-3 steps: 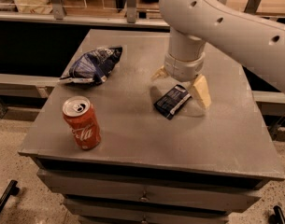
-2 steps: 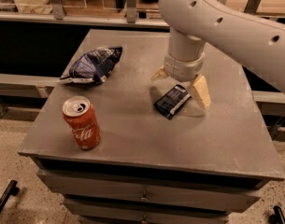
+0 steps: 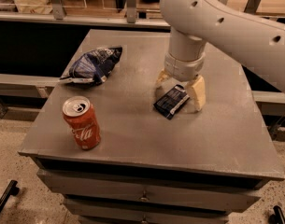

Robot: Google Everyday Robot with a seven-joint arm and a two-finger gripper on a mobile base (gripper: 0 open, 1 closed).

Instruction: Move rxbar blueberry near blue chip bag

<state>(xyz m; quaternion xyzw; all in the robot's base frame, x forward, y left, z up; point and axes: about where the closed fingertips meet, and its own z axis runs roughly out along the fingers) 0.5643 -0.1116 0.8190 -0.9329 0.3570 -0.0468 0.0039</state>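
In the camera view, the gripper (image 3: 179, 85) is seen lowered to the tabletop (image 3: 217, 125), right of centre. Its jaws are spread open and set astride the rxbar blueberry (image 3: 171, 101). The bar lies flat on the tabletop between them, tilted diagonally, and is not clamped. One pale finger (image 3: 197, 92) is seen just beside the bar's right end, and the other is partly hidden behind the bar's far left side. The blue chip bag (image 3: 93, 64) rests well apart, toward the far left of the tabletop. A red can (image 3: 82, 122) stands upright near the front left edge.

The step in hand is judged to be the grasp, since the bar has been straddled but not yet taken. For the next move, the jaws would have to be closed on the bar. The bar would then have to be carried leftward toward the bag, and the can avoided.

Against the earlier frames, no shift of the bar, the bag, the can or the gripper can be made out. The jaws are shown at a narrower spread but about the same height.
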